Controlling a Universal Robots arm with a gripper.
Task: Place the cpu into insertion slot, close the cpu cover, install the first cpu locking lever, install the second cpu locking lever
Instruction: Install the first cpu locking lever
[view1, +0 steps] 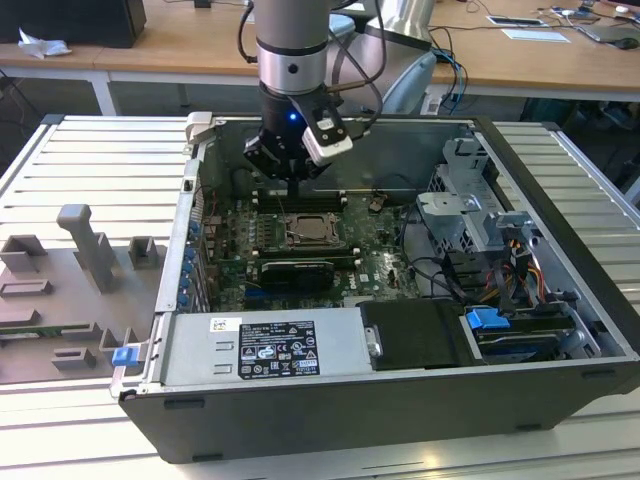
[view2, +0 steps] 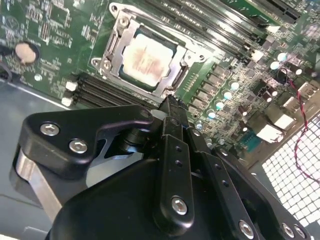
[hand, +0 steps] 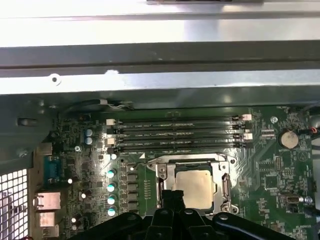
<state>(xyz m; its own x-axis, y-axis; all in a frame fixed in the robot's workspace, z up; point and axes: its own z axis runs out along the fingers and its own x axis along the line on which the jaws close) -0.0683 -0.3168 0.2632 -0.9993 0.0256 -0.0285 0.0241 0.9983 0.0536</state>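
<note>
Gripper: the gripper (view2: 171, 106) is hovering with its fingers drawn narrow, gripping nothing visible, its tips just beside the socket's edge.
Cpu: the cpu (view2: 147, 57) is lying flat in the insertion slot (view2: 177, 75).
Cover: the cpu cover (view2: 120, 47) is lying down, framing it.
Remaining: locking levers, latching unclear.

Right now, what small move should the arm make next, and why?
Probably lower the shut fingers slightly at the edge of the cpu cover to start latching: the cpu already lies under the closed cover, and the fingertips hang just beside its corner.
</note>
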